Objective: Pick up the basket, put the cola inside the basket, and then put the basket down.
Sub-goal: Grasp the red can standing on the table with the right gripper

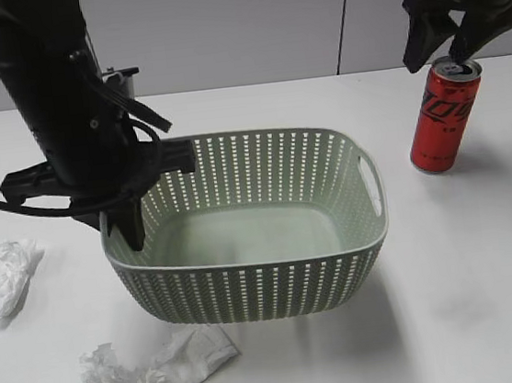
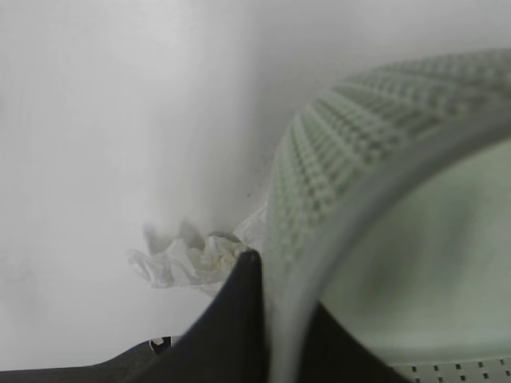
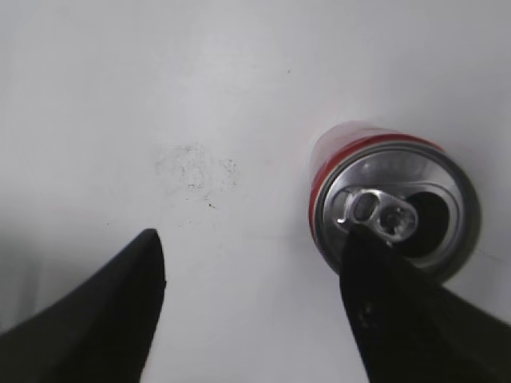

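Centrally, held up above the smooth white table (image 1: pixel 488 276): pale sage-green rectangular plastic basket (image 1: pixel 266 283), rounded at the corners, walls perforated with rows of small slots, oval cut-out handle showing on its right side, holding nothing but its bare matte floor. Clamping the basket's left rim: black left gripper (image 1: pixel 130 226), one finger inside the wall, one outside, clenched on it. Standing upright toward the far right edge, well apart from the basket: tall slim red aluminium cola can (image 1: pixel 445 116), black lettering, silver top already punched open at the tab. Hovering just above that top: right gripper (image 3: pixel 251 303), fingers spread wide, grasping nothing. Lying near the front-left corner and left edge: crumpled white tissues (image 1: pixel 157 374).
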You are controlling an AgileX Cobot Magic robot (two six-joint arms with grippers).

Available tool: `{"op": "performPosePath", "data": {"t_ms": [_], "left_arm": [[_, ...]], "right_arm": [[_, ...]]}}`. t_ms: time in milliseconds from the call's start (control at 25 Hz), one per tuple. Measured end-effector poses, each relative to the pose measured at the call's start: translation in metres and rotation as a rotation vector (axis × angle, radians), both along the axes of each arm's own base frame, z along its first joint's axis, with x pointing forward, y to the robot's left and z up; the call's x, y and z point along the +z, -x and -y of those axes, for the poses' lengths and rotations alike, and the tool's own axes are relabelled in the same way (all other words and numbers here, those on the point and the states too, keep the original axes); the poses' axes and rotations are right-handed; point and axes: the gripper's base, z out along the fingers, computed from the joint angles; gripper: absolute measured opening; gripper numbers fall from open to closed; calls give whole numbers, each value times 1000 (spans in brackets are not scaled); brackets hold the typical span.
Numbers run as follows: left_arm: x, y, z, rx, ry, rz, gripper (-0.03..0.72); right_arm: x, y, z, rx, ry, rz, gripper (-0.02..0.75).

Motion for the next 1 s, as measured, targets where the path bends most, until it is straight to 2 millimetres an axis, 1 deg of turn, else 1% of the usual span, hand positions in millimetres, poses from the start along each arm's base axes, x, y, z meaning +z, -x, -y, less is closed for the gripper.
{"op": "performPosePath", "data": {"t_ms": [80, 240, 320, 360, 440, 600, 680, 760, 880, 1000], "left_arm": [[0, 0, 0, 0, 0, 0, -4], [0, 0, 0, -1, -3, 2, -4], [0, 0, -1, -3, -7, 5, -4], [0, -1, -1, -4, -9, 6, -4], [0, -1, -1, -5, -10, 7, -4], [0, -1, -1, -5, -10, 7, -4], [0, -1, -1, -5, -10, 7, -4], [0, -1, -1, -5, -11, 8, -4], [0, -1, -1, -5, -11, 8, -4], [0, -1, -1, -5, -11, 8, -4]], "right_arm": [[15, 7, 1, 1, -4, 21, 520], [59, 30, 5, 0, -21, 118, 520], [82, 49, 8, 0, -30, 172, 520], [91, 57, 9, -1, -34, 192, 520], [111, 80, 13, -1, -41, 239, 520], [135, 128, 21, 0, -51, 305, 520], [134, 151, 25, 0, -51, 305, 520], [129, 173, 28, 0, -50, 296, 520], [115, 207, 34, 0, -42, 274, 520], [97, 238, 40, -1, -38, 255, 520]]}}
